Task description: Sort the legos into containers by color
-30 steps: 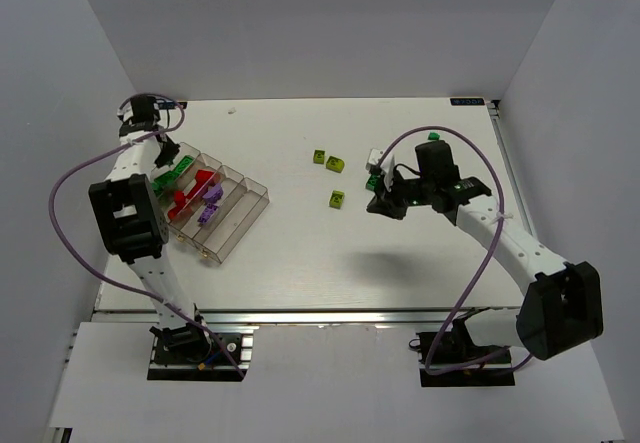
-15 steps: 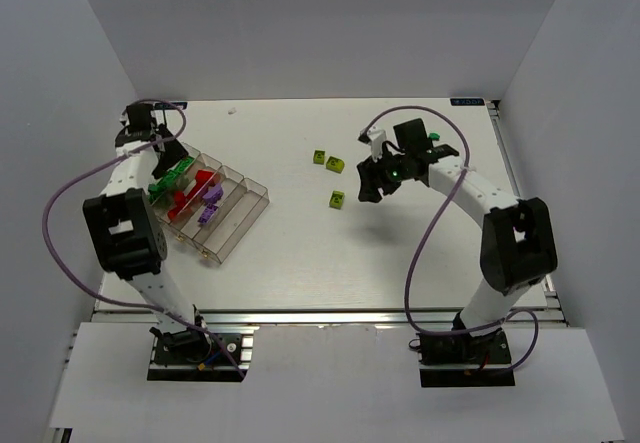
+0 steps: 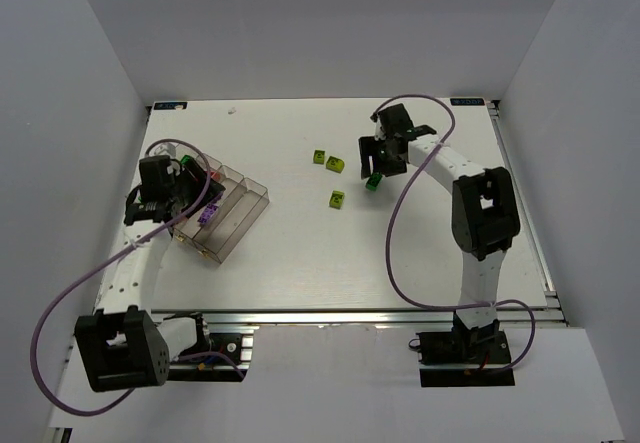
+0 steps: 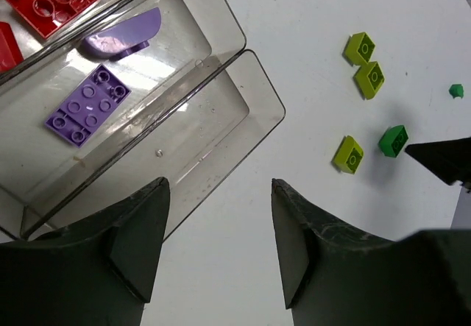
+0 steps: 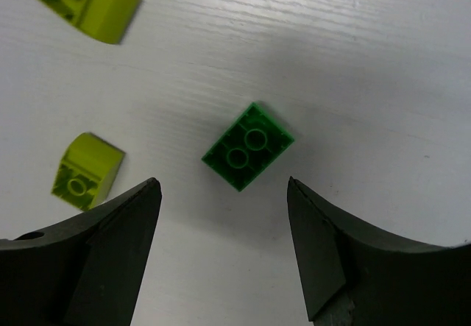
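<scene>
Since a second ago both grippers have moved to new places and opened. Your right gripper (image 5: 223,193) now stands wide and empty just above the dark green lego (image 5: 248,147). The left gripper (image 4: 217,245), also open and empty, hangs over the clear tray (image 4: 254,76). The lego lies on the worktop (image 5: 353,61), well apart from the tray. I judge it light, stiff and smooth, so it may slide; take it by its two long flat walls. Its long axis lies diagonally between the jaws, so turn the wrist first.

clear glossy plastic tray (image 4: 213,127), matt white table (image 5: 294,32)
</scene>
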`<action>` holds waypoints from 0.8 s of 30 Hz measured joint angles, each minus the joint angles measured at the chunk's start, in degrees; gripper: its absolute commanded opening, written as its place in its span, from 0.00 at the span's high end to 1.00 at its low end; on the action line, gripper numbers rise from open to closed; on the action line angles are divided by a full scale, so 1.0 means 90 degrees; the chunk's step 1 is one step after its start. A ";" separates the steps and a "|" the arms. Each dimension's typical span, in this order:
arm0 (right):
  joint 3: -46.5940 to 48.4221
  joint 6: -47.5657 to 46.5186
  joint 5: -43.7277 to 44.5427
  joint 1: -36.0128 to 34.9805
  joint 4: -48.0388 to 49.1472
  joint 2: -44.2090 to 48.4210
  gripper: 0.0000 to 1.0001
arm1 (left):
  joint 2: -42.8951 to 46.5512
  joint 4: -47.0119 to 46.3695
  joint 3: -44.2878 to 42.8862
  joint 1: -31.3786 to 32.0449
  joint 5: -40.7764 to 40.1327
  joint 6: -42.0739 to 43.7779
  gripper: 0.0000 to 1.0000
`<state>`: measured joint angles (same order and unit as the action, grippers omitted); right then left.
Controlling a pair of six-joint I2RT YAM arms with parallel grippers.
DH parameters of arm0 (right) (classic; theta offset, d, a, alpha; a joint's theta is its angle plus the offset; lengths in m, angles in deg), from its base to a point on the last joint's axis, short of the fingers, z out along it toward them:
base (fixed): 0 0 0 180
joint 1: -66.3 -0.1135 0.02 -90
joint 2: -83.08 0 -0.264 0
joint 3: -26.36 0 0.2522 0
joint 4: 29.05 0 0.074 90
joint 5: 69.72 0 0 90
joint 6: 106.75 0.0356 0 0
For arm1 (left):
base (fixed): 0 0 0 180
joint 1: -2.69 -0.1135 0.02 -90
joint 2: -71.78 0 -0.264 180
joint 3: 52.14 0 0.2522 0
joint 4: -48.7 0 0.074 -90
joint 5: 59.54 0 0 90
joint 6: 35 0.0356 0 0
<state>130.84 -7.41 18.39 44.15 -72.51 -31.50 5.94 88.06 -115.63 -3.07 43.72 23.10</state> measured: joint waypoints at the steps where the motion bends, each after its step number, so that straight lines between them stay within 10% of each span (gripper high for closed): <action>1: 0.0005 0.0100 0.0078 0.0002 -0.0010 -0.0092 0.27 | 0.0136 0.0022 0.0090 0.0000 0.0007 -0.0058 0.33; 24: 0.0457 0.0908 0.0408 0.0080 -0.0010 -0.1044 0.38 | 0.1472 0.0505 0.0476 0.0000 -0.0168 -0.0704 0.30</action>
<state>134.95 0.76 22.06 44.87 -72.59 -40.90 19.18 92.61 -111.35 -3.07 42.21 16.76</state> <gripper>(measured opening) 0.631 0.693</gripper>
